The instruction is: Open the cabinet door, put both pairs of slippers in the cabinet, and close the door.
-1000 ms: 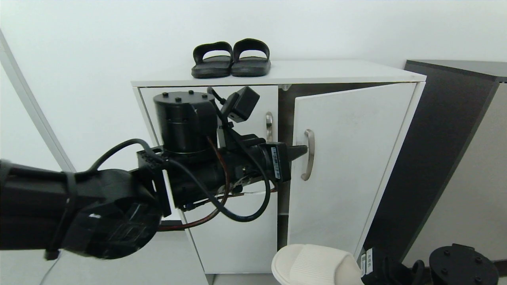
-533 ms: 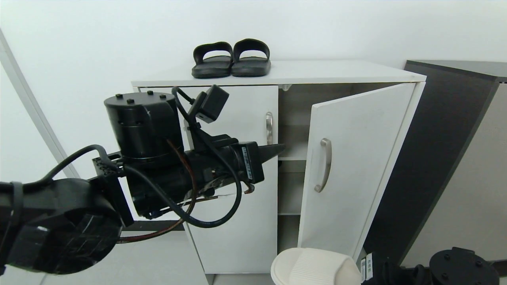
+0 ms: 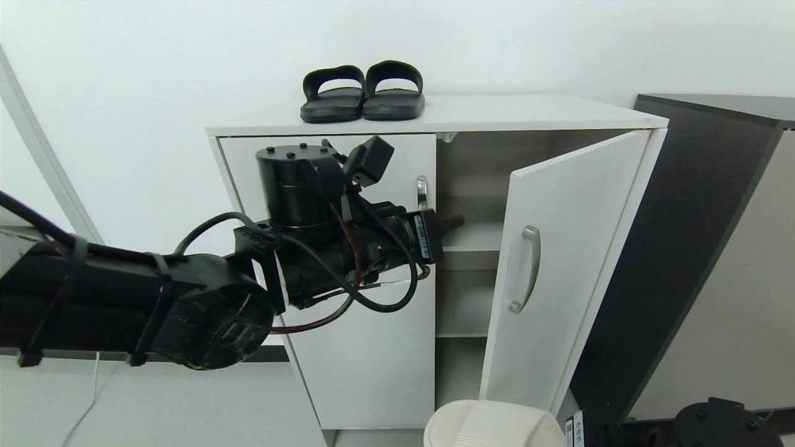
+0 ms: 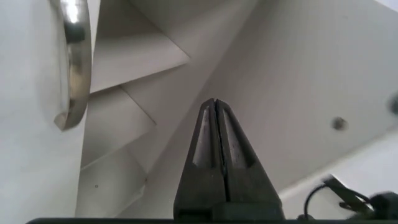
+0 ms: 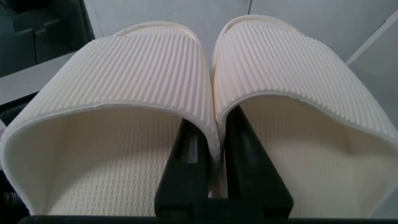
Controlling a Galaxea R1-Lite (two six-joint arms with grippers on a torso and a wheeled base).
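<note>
A white cabinet (image 3: 435, 115) stands against the wall with its right door (image 3: 571, 248) swung partly open and its left door (image 3: 366, 347) closed. A pair of black slippers (image 3: 363, 93) rests on its top. My left gripper (image 3: 456, 222) is shut and empty, level with the middle shelf (image 3: 472, 239) at the mouth of the opening, beside the left door's handle (image 4: 71, 62); its joined tips (image 4: 216, 109) face the interior. My right gripper (image 5: 217, 149) is shut on the inner walls of a pair of white ribbed slippers (image 5: 205, 74), held low in front of the cabinet (image 3: 494, 425).
A tall dark grey cabinet (image 3: 714, 217) stands close to the right of the open door. The right door's handle (image 3: 526, 268) faces outward. Shelves divide the cabinet's interior. Pale floor (image 3: 155, 403) lies to the left of the cabinet.
The right door has swung wider open. My left gripper came off that door's handle, drew back to the left, and now sits forward at the opening. The white slippers stayed low.
</note>
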